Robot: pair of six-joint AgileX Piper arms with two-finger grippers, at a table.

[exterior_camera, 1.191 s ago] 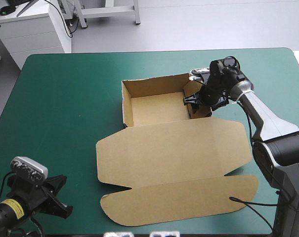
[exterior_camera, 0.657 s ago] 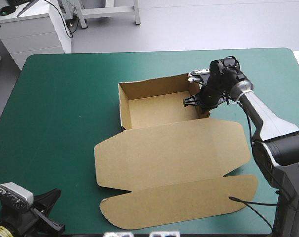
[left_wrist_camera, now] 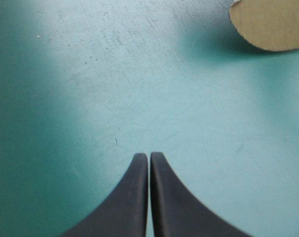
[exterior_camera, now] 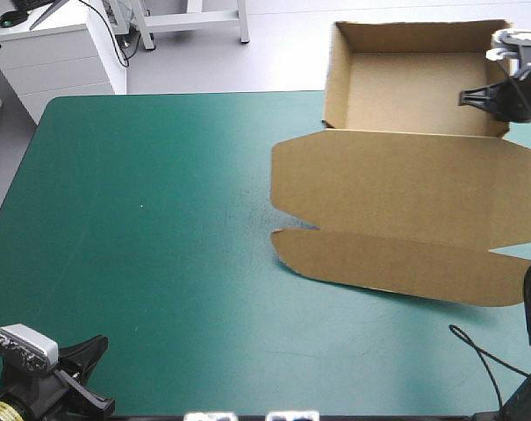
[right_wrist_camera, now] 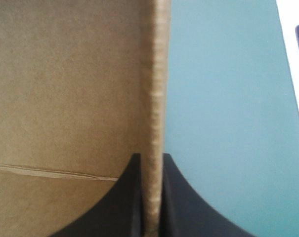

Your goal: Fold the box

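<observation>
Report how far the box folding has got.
Done: the box is an open tray, walls raised. In hand: the right gripper is shut on the tray's side wall near the table's far right corner; the left gripper is shut over bare teal-green cover. Left: the lid and its tuck flap are flat, unfolded.

The brown box is an open tray, walls raised, lid spread flat, at the table's far right.
</observation>
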